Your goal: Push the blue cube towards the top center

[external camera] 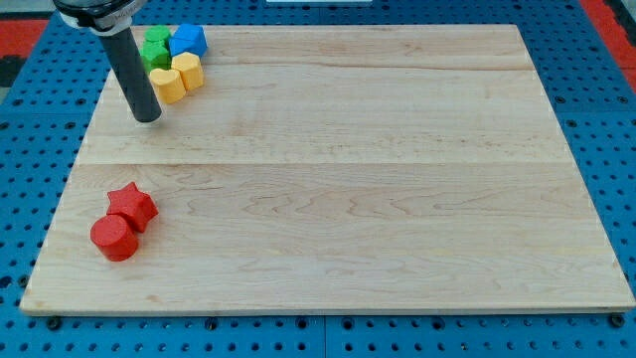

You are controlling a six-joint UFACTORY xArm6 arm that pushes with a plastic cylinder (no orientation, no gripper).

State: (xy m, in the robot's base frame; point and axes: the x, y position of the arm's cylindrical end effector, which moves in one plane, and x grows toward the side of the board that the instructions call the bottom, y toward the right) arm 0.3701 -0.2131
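The blue cube (189,41) sits at the view's top left of the wooden board (338,169), in a tight cluster. A green block (157,48) touches it on the left. Two yellow blocks (168,85) (188,70) lie just below it. My tip (147,117) rests on the board below and to the left of the cluster, close to the lower yellow block but apart from it. The dark rod rises toward the view's top left corner.
A red star block (133,206) and a red cylinder (114,238) lie touching each other near the board's left edge, low in the view. A blue perforated table (606,109) surrounds the board.
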